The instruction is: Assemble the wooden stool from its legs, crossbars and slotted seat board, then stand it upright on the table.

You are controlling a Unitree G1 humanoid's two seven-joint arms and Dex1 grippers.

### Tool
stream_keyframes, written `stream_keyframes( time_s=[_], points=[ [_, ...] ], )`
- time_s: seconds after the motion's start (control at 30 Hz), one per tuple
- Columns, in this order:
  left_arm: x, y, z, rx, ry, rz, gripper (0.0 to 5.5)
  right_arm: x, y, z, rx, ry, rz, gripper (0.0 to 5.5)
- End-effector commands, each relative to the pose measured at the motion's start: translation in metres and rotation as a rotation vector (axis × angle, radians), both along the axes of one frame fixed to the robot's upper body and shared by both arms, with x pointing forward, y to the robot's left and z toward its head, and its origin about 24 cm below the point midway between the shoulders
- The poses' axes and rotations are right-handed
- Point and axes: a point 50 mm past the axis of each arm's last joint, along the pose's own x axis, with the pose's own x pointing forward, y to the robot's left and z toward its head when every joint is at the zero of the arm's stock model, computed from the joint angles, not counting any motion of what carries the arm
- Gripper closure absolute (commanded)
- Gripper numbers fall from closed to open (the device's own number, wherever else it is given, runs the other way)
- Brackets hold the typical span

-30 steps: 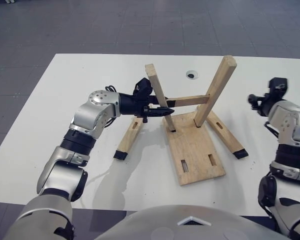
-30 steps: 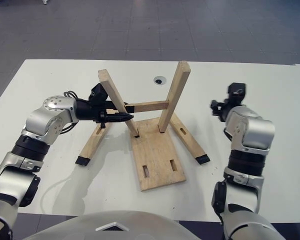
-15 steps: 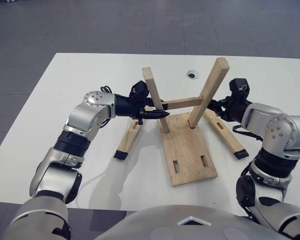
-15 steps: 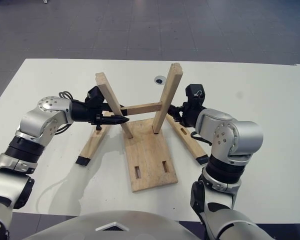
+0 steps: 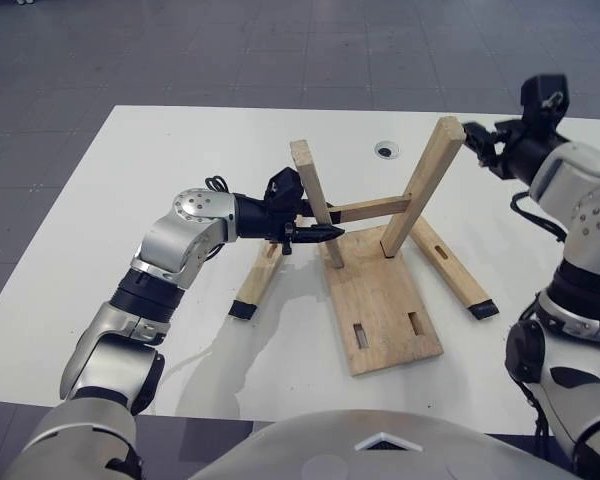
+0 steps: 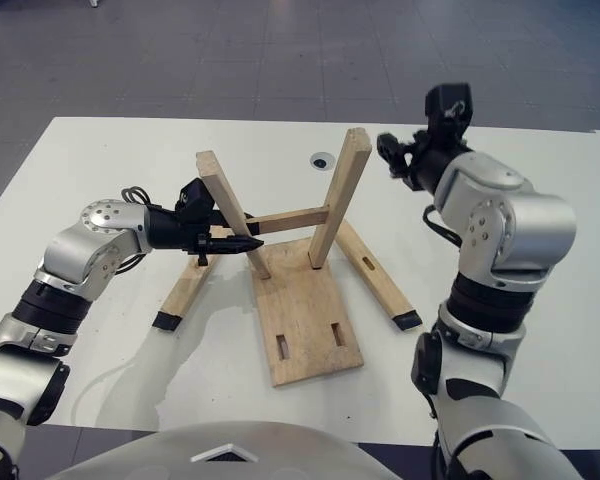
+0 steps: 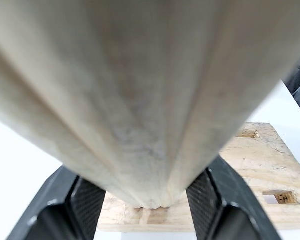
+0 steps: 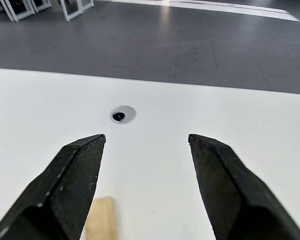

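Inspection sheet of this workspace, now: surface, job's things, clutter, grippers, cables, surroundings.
Surface: white table, with a grommet hole at its far side.
Job's things: seat board lies flat. Left upright leg and right upright leg stand tilted in its far slots, joined by a crossbar. The two near slots are empty. Left loose leg and right loose leg lie on the table beside the board.
Clutter: nothing seen.
Grippers: left gripper shut on left upright leg. Right gripper open by the top of right upright leg, contact unclear.
Cables: black cable at the left forearm.
Surroundings: grey tiled floor.
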Motion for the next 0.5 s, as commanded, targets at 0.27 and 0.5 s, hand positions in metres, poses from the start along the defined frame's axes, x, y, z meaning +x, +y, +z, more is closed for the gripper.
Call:
stream_keyframes(
  time_s=[0.27,0.5],
  points=[
    [-0.015,0.014,-0.066,0.216,0.247,-0.097,3.44,-0.037,-0.004,-0.032,-0.082,0.157,0.285,2.41],
    [-0.007,0.016,-0.067,0.226,0.201,-0.052,3.44,-0.075,-0.036,-0.025,-0.031,0.371,0.754,2.41]
  ],
)
